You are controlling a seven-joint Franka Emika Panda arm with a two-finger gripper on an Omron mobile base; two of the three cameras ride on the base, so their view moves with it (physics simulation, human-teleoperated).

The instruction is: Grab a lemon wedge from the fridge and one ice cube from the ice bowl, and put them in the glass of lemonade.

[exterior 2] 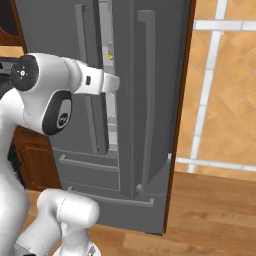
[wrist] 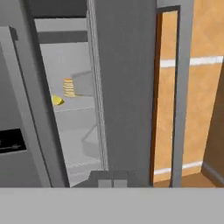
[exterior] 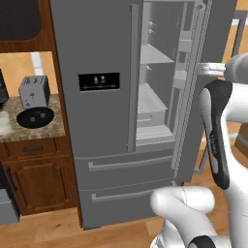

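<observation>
The jaws are fully shut with nothing between them; in the hand view the gripper [wrist: 113,182] sits at 6 o'clock, its tips pressed together against the edge of the fridge's right door [wrist: 124,87]. That door stands only partly open, and the lemon wedge [wrist: 57,100] lies on a shelf inside, at about 10 o'clock from the tips, just beside the stack of tan pancakes [wrist: 68,87]. The chief risk, as I judge it, is the narrow gap: if the arm reaches in from here, the wrist or forearm may strike the door edge or the closed left door [exterior: 94,82] and push the fridge [exterior: 116,160] shut again. Shut jaws cannot take the wedge either; they would have to spread first, and a careless approach could nudge the wedge toward the pancakes or off the shelf. The ice bowl [exterior: 35,117] and toaster [exterior: 34,91] sit on the tabletop [exterior: 43,130] at 9 o'clock, well apart from the arm.
</observation>
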